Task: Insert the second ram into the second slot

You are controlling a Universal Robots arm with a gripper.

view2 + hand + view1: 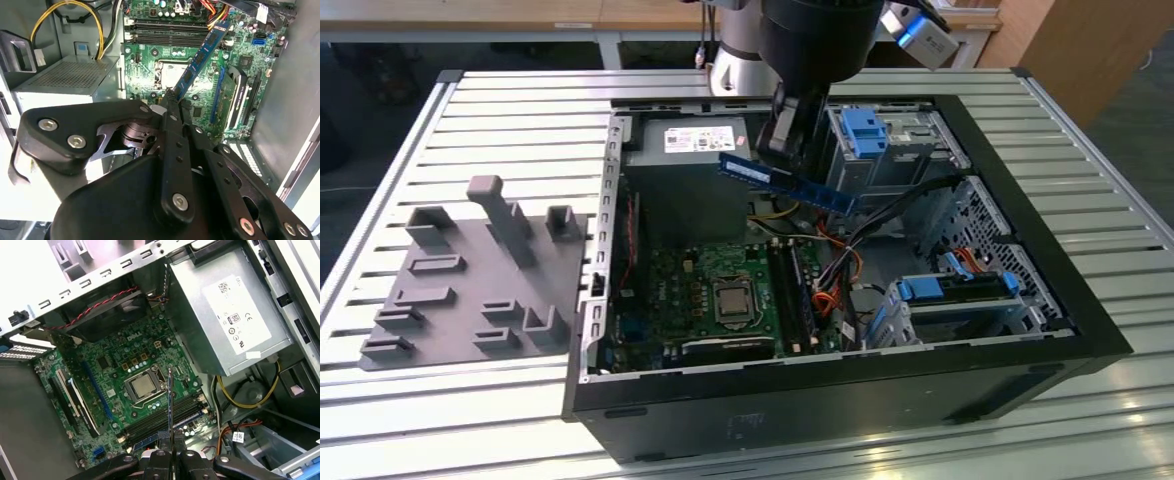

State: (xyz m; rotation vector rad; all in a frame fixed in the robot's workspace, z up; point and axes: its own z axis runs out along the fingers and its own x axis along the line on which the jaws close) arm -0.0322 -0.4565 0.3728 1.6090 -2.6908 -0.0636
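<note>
An open computer case (1067,330) lies on its side. The gripper (781,150) hangs over it, well above the processor socket (724,298). Its fingers are pressed onto the middle part of the memory stick (790,184), a thin blue-green strip that juts out tilted, touching nothing else.

In the first wrist view the memory stick (170,397) appears edge-on over the socket (142,386), running across the dark memory slots (167,419) just beside the socket rather than along them. A blue strip (150,440) seems to fill the slot farthest from the socket.

Done well, this step likely needs the stick turned parallel to the slots and levelled. Gripped near the middle, it could tip or bind, so pressure should fall evenly.
</note>
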